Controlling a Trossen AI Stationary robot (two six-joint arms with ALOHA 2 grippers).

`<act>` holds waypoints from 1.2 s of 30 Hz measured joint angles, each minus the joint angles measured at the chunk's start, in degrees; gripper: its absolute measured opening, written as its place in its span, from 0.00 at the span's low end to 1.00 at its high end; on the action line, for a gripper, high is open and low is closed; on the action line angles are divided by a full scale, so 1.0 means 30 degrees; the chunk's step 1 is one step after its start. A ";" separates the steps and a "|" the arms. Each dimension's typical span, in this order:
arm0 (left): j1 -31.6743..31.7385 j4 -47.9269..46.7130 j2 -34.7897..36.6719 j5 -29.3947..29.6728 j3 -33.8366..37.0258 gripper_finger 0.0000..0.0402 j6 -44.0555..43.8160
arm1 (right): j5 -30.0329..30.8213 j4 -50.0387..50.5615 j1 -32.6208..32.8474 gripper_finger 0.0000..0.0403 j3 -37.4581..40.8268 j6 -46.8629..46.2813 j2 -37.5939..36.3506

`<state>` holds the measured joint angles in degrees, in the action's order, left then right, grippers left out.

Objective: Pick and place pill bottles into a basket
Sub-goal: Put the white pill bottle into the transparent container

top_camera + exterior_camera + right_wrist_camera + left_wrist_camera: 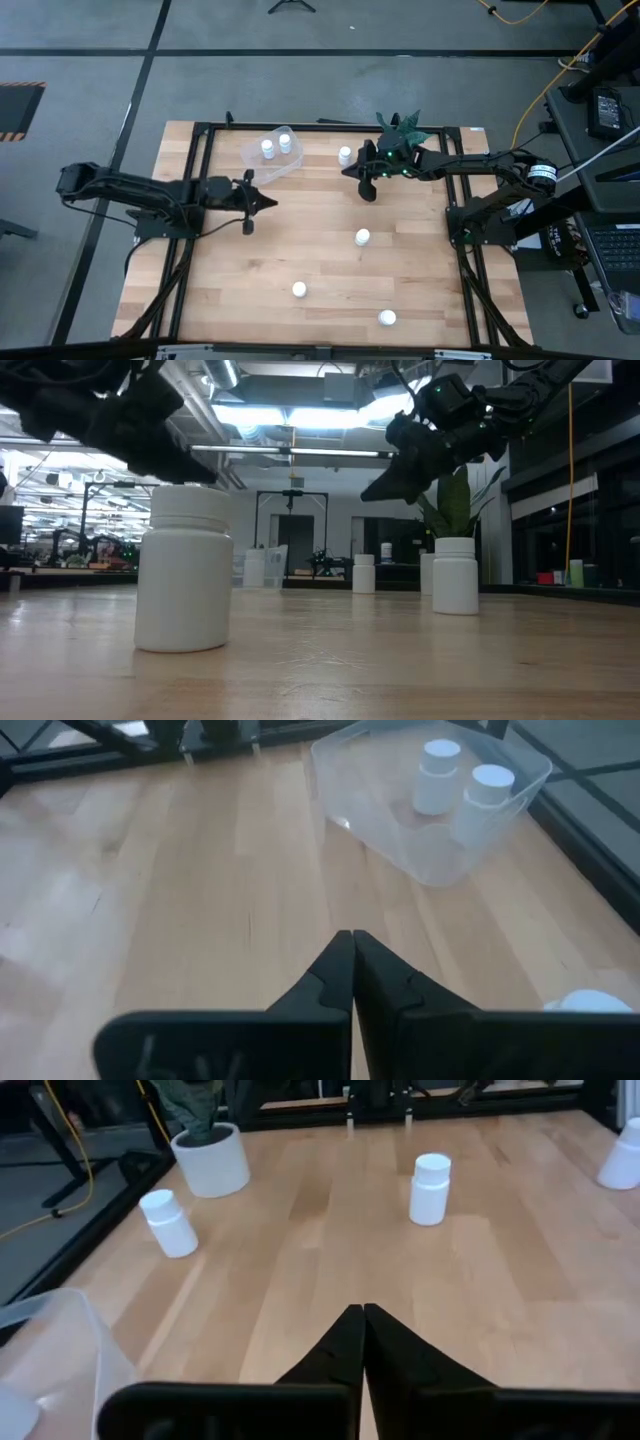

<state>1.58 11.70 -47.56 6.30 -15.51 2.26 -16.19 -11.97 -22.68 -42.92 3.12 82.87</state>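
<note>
Two pill bottles [276,147] stand in the basket [254,163]; four remain upright on the table [300,240]. Nearest bottle [345,155] sits just basket-side of the right claw [366,192]; both claws are closed, empty.

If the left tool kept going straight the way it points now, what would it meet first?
Most likely bare table. The shut left tool points toward the right arm's side; the bottle sits off that line, and farther on is the right tool, though depth is unclear.

Table [300,250] pale wood, matt; basket [258,152] clear plastic; bottles [362,237] white plastic.
</note>
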 joint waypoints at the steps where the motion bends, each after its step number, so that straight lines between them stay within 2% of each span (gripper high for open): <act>1: 0.0000 0.0207 -0.0031 0.0092 0.0224 0.01 -0.0007 | 0.0001 0.0150 0.0000 0.02 0.0000 0.0032 0.0000; 6: 0.0015 0.0547 -0.0113 0.1291 0.0608 0.02 -0.0007 | 0.0025 0.2280 0.0144 0.02 -0.0004 -0.1046 0.0000; 8: 0.0022 0.0634 -0.0113 0.1723 0.0624 0.02 -0.0001 | 0.0774 0.3741 0.0528 0.02 -0.0006 -0.1410 0.0000; 12: 0.0022 0.1472 -0.0113 0.2605 0.0635 0.01 0.0509 | 0.3291 0.6337 0.1780 0.02 -0.0006 -0.1470 0.0000; 18: 0.0022 0.2261 -0.0113 0.2667 0.0635 0.01 0.1645 | 0.3582 0.7120 0.4135 0.02 0.0000 -0.2204 -0.0159; 23: 0.0022 0.2168 -0.0113 0.2667 0.0635 0.03 0.1491 | 0.3592 0.8728 0.6256 0.02 0.0000 -0.2303 -0.1455; 28: 0.0022 0.2150 -0.0113 0.2667 0.0635 0.06 0.1470 | 0.5013 0.9522 0.8244 0.02 -0.0007 -0.2617 -0.3727; 32: 0.0021 0.2043 -0.0113 0.2660 0.0635 0.07 0.1450 | 0.6047 1.0952 0.9832 0.02 -0.0007 -0.5130 -0.4990; 36: 0.0007 0.2094 -0.0113 0.2573 0.0635 0.10 0.1479 | 0.7251 1.1294 1.1842 0.02 -0.0007 -0.7435 -0.5210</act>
<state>1.61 17.98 -47.90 14.02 -13.61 6.70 5.57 21.91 12.85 -42.94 -19.18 67.24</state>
